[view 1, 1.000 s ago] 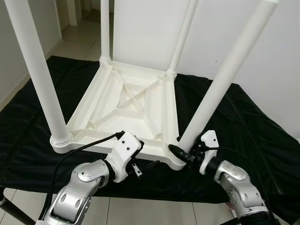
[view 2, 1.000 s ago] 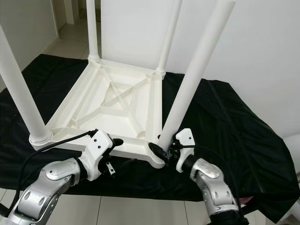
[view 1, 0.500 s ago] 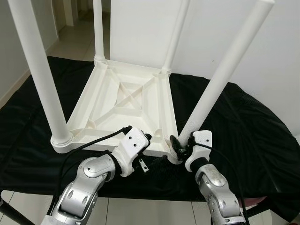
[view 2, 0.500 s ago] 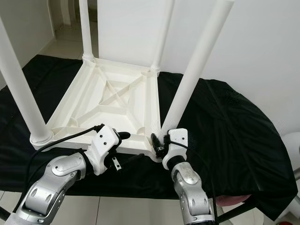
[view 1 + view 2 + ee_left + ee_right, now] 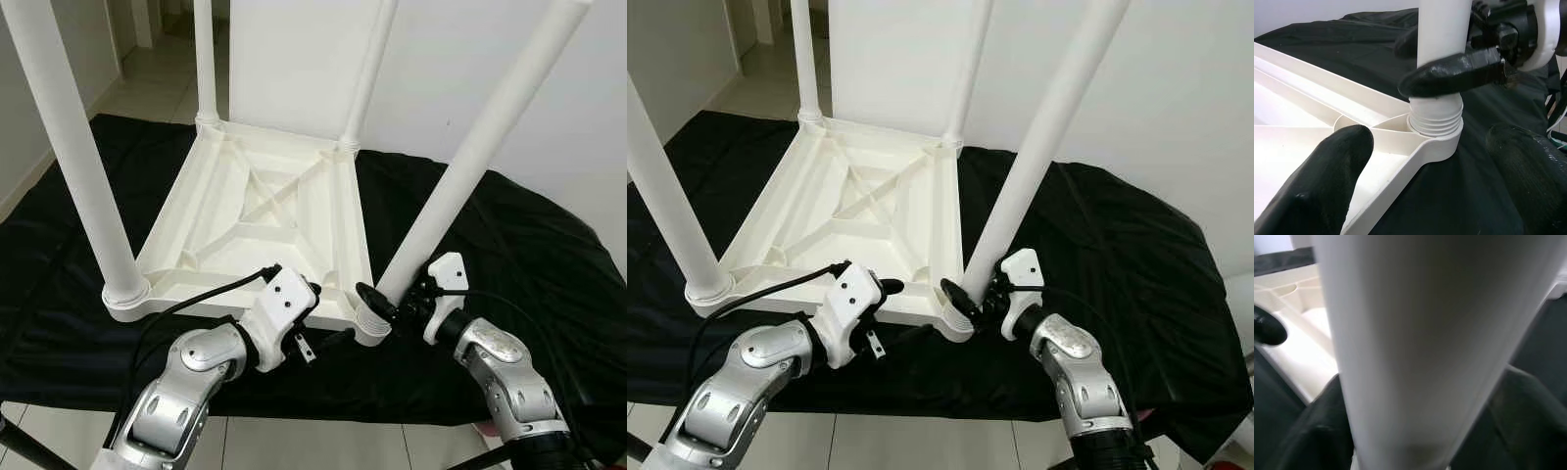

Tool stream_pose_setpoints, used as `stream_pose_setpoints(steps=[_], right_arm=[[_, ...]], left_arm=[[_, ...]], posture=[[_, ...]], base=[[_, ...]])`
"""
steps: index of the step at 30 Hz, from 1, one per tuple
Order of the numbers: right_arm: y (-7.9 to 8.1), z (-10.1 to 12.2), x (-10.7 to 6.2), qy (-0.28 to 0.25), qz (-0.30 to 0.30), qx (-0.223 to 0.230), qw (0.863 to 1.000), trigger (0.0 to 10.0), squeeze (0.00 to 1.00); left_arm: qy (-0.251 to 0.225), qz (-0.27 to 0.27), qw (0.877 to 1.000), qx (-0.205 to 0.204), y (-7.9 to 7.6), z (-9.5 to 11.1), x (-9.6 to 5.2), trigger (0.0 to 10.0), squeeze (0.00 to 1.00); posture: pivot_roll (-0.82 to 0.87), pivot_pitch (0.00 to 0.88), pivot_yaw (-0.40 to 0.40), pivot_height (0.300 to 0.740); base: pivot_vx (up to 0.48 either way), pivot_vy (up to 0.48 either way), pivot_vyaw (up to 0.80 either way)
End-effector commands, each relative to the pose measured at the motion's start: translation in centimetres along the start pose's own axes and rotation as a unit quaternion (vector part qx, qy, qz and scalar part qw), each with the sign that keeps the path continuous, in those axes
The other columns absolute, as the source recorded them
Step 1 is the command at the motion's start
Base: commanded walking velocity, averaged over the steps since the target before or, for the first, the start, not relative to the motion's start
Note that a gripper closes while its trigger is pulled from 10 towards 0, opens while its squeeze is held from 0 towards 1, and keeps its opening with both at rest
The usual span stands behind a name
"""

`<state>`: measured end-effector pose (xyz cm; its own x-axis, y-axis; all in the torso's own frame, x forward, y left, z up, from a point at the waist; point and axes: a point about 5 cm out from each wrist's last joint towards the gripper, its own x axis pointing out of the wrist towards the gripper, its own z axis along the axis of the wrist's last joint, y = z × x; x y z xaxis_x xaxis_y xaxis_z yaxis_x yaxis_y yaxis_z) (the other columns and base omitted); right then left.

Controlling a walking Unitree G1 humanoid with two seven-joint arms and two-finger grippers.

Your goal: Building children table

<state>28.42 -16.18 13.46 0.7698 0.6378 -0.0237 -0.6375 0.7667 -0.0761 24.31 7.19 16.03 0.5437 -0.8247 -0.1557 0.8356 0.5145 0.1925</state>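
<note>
Inverted table point(image 5: 257, 211), frame centre | right gripper point(image 5: 384, 305) clamped around near-right leg point(image 5: 460, 176) base | left gripper point(image 5: 1425, 196) fingers apart beside corner socket point(image 5: 1435, 129), contact apparently none.

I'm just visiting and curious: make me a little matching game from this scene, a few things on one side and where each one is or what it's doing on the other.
Things:
1. right gripper
2. left gripper
3. black cloth
4. table top

States:
A. lying upside down with its ribbed underside showing
B. spread under the white table
C. closed around the base of the near right leg
D. open, at the table's near edge beside the leg socket

Pairs: 1-C, 2-D, 3-B, 4-A
</note>
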Motion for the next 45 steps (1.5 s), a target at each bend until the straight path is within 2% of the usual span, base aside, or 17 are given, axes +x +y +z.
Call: stream_pose_setpoints(steps=[1, 10, 12, 13, 14, 16, 17, 19, 20, 22, 23, 28, 29, 36, 37, 42, 45], right_arm=[[0.7, -0.5, 0.2, 0.005, -0.009, 0.015, 1.000, 0.0, 0.00], [3.0, -1.1, 0.3, 0.010, -0.096, 0.037, 0.995, 0.0, 0.00], [3.0, -0.8, 0.7, 0.012, -0.187, 0.077, 0.979, 0.0, 0.00], [3.0, -0.8, 0.7, 0.012, -0.187, 0.077, 0.979, 0.0, 0.00], [2.8, -0.6, 0.8, 0.017, -0.258, 0.091, 0.962, 0.0, 0.00], [2.7, -0.6, 0.9, 0.020, -0.282, 0.092, 0.955, 0.0, 0.00], [2.8, -0.4, 1.1, 0.014, -0.290, 0.097, 0.952, 5.3, 0.00], [2.9, -0.3, 1.2, 0.009, -0.284, 0.100, 0.954, 5.3, 0.00], [3.0, -0.1, 1.3, 0.001, -0.277, 0.100, 0.956, 10.0, 0.00], [3.1, 0.2, 1.4, -0.011, -0.265, 0.102, 0.959, 10.0, 0.00], [3.1, 0.4, 1.4, -0.022, -0.229, 0.097, 0.968, 10.0, 1.00], [1.9, 0.4, 0.7, -0.018, -0.115, 0.053, 0.992, 10.0, 0.95], [1.4, 0.3, 0.5, -0.008, -0.092, 0.045, 0.995, 10.0, 0.00], [-0.6, -0.2, 0.5, 0.035, 0.026, 0.008, 0.999, 10.0, 0.00], [-0.5, -0.4, 0.7, 0.037, 0.045, 0.012, 0.998, 0.0, 0.00], [-0.4, -0.8, 1.1, 0.043, 0.071, 0.019, 0.996, 0.0, 0.00], [-0.5, -1.1, 1.0, 0.039, 0.031, 0.026, 0.998, 0.0, 0.00]], left_arm=[[0.016, 0.047, 0.999, -0.006, 0.5, -0.5, 0.0, 10.0, 0.00], [0.017, 0.064, 0.998, -0.006, 0.6, -0.3, -0.2, 10.0, 0.00], [0.029, 0.065, 0.997, 0.002, 0.8, -0.6, -0.1, 10.0, 0.00], [0.029, 0.065, 0.997, 0.002, 0.8, -0.6, -0.1, 10.0, 0.00], [0.034, 0.066, 0.997, 0.004, 1.0, -0.7, 0.0, 10.0, 0.00], [0.034, 0.066, 0.997, 0.003, 1.0, -0.7, 0.0, 10.0, 0.00], [0.031, 0.068, 0.997, 0.002, 1.1, -0.6, 0.1, 10.0, 0.00], [0.029, 0.068, 0.997, 0.001, 1.1, -0.5, 0.2, 10.0, 0.00], [0.026, 0.067, 0.997, -0.001, 1.1, -0.4, 0.3, 10.0, 0.00], [0.023, 0.066, 0.998, -0.003, 1.1, -0.3, 0.3, 10.0, 0.00], [0.019, 0.063, 0.998, -0.004, 0.9, -0.2, 0.5, 10.0, 0.00], [0.012, 0.057, 0.998, -0.006, 0.7, 0.2, 1.0, 10.0, 0.00], [0.011, 0.057, 0.998, -0.006, 0.7, 0.2, 1.1, 10.0, 0.00], [0.007, 0.058, 0.998, -0.010, 0.6, 0.3, 1.2, 10.0, 0.00], [0.008, 0.058, 0.998, -0.010, 0.5, 0.3, 1.2, 10.0, 0.00], [0.007, 0.058, 0.998, -0.013, 0.3, 0.3, 1.2, 10.0, 0.00], [0.003, 0.053, 0.999, -0.012, 0.0, 0.6, 1.2, 10.0, 0.00]], posture=[[0.00, 0.000, -0.147, 0.740], [0.02, 0.000, -0.172, 0.740], [0.00, 0.000, -0.167, 0.740], [0.00, 0.000, -0.167, 0.740], [0.00, 0.000, -0.166, 0.740], [0.00, 0.000, -0.164, 0.740], [-0.01, 0.000, -0.160, 0.740], [-0.01, 0.000, -0.160, 0.740], [-0.01, 0.000, -0.160, 0.740], [-0.01, 0.000, -0.160, 0.740], [-0.02, 0.000, -0.154, 0.740], [-0.03, 0.000, -0.158, 0.740], [-0.03, 0.000, -0.159, 0.740], [-0.03, 0.000, -0.164, 0.740], [-0.03, 0.000, -0.165, 0.740], [-0.02, 0.000, -0.170, 0.740], [-0.01, 0.000, -0.177, 0.740]], base=[[0.000, 0.000, 0.00], [0.000, 0.000, 0.00], [0.000, 0.000, 0.00], [0.000, 0.000, 0.00], [0.000, 0.000, 0.00], [0.000, 0.000, 0.00], [0.000, 0.000, 0.00], [0.000, 0.000, 0.00], [0.000, 0.000, 0.00], [0.000, 0.000, 0.00], [0.000, 0.000, 0.00], [0.000, 0.000, 0.00], [0.000, 0.000, 0.00], [0.000, 0.000, 0.00], [0.000, 0.000, 0.00], [0.000, 0.000, 0.00], [0.000, 0.000, 0.00]])
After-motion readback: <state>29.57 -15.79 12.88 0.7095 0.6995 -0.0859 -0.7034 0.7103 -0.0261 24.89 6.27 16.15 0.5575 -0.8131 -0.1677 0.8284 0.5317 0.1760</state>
